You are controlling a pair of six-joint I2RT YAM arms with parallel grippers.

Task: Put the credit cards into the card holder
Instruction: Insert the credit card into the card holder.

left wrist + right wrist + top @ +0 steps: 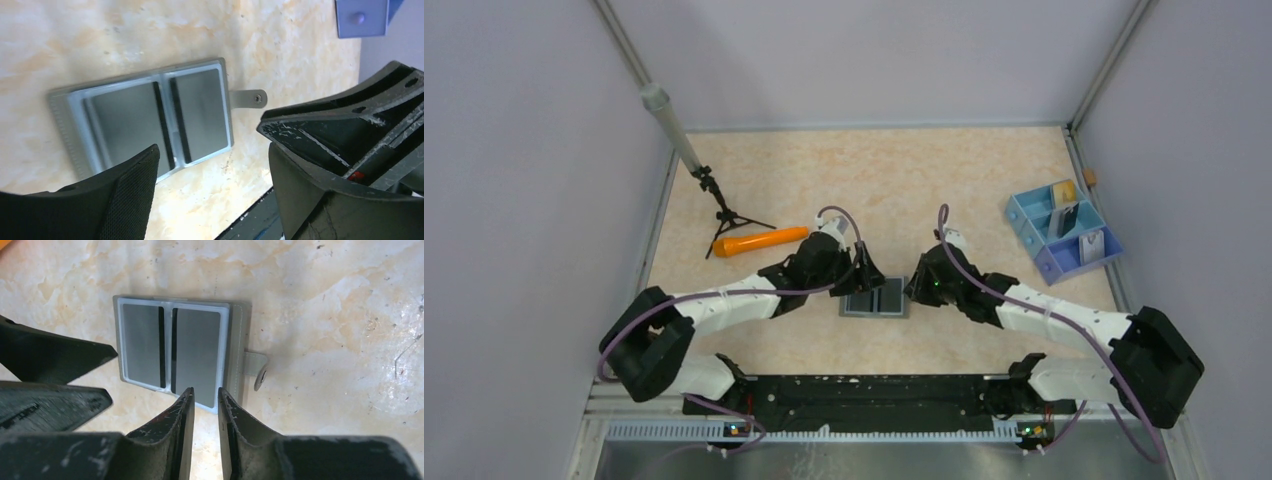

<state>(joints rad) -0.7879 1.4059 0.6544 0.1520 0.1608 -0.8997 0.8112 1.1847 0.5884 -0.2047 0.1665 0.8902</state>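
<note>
The grey card holder (875,300) lies open and flat on the table between my two grippers, its snap tab (259,367) out to the side. Each light blue pocket is empty, one (142,342) in the left half and one (197,352) in the right; the left wrist view shows the holder (60,107) and both pockets (122,122). My left gripper (867,272) (212,150) hangs open and empty over the holder's edge. My right gripper (916,287) (205,390) is nearly closed, with a narrow empty gap, at the holder's near edge.
A blue and lilac compartment tray (1024,215) at the right holds a black card (1064,218) and a white card (1091,245). An orange carrot-shaped stick (759,241) and a small black tripod (724,215) sit at the left. The left gripper's fingers (50,360) show in the right wrist view.
</note>
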